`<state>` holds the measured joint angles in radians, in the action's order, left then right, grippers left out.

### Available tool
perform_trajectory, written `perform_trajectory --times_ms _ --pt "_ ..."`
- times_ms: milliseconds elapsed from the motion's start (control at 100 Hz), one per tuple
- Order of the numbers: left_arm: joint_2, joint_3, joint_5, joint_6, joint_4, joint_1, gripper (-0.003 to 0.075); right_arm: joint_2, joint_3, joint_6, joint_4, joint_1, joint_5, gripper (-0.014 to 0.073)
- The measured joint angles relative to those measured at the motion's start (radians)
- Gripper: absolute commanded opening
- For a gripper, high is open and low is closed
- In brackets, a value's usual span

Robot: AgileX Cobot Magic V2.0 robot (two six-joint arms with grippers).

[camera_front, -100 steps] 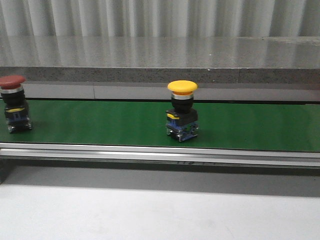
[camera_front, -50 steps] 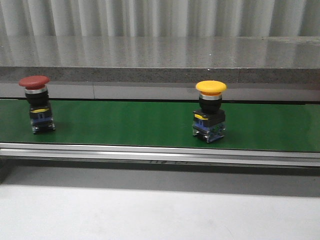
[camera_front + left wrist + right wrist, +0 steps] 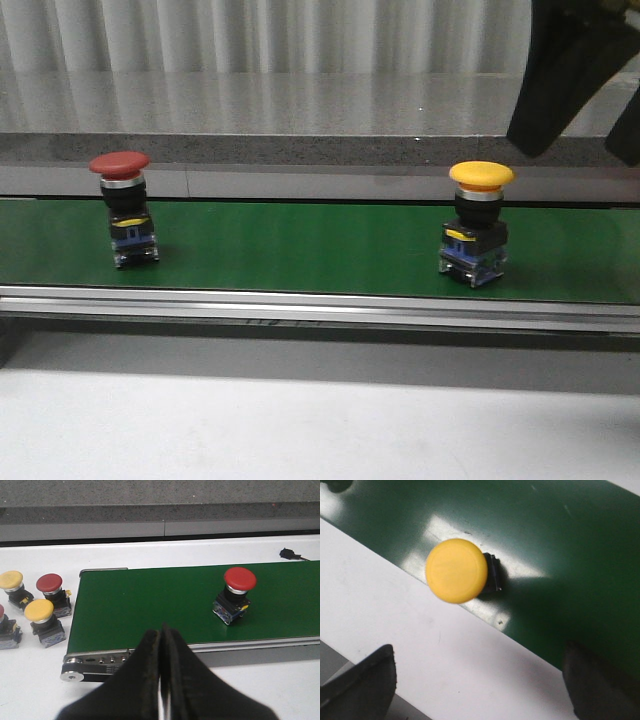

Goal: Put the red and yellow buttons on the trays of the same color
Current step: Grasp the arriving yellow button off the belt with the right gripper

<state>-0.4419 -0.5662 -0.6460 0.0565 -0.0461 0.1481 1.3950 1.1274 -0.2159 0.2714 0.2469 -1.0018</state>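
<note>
Nothing has been sorted yet, as far as these views show: no tray of either colour is in sight. The yellow mushroom-headed push button [image 3: 478,222] stands upright at the right of the front view on the green conveyor belt [image 3: 300,245], and the red mushroom-headed push button [image 3: 123,207] stands upright at the left of that belt. The right gripper [image 3: 480,680] hangs above the yellow button with its dark fingers [image 3: 357,682] spread wide, holding nothing. The left gripper [image 3: 161,680] has its fingers pressed together, empty, short of the belt's near edge. At the left of the left wrist view, spare red and yellow buttons [image 3: 39,616] wait on the white table [image 3: 280,685]. Both pick-ups and both placements are left, I judge
</note>
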Motion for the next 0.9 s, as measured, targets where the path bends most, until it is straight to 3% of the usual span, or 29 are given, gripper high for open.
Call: perform_trajectory --times_ms 190,280,350,460,580,730,900 --pt "0.0 0.0 0.0 0.0 0.0 0.0 -0.002 0.099 0.02 -0.009 0.0 0.004 0.018 0.0661" --pt "0.0 0.0 0.0 0.0 0.0 0.0 -0.002 0.128 0.02 -0.029 0.0 0.004 0.045 0.061" --pt "0.0 0.0 0.0 0.0 0.0 0.0 -0.002 0.14 0.02 -0.042 0.0 0.004 0.062 0.0502" --pt "0.0 0.0 0.0 0.0 0.0 0.0 -0.002 0.146 0.02 -0.049 0.0 0.004 0.087 0.0235" --pt "0.0 0.0 0.0 0.0 0.0 0.0 -0.002 0.147 0.02 -0.051 0.0 0.004 0.106 0.0072" --pt "0.0 0.0 0.0 0.0 0.0 0.0 -0.002 0.143 0.02 -0.04 0.0 0.004 0.13 0.0059" --pt "0.0 0.0 0.0 0.0 0.0 0.0 -0.002 0.057 -0.032 0.066 -0.033 0.004 0.195 0.0059"
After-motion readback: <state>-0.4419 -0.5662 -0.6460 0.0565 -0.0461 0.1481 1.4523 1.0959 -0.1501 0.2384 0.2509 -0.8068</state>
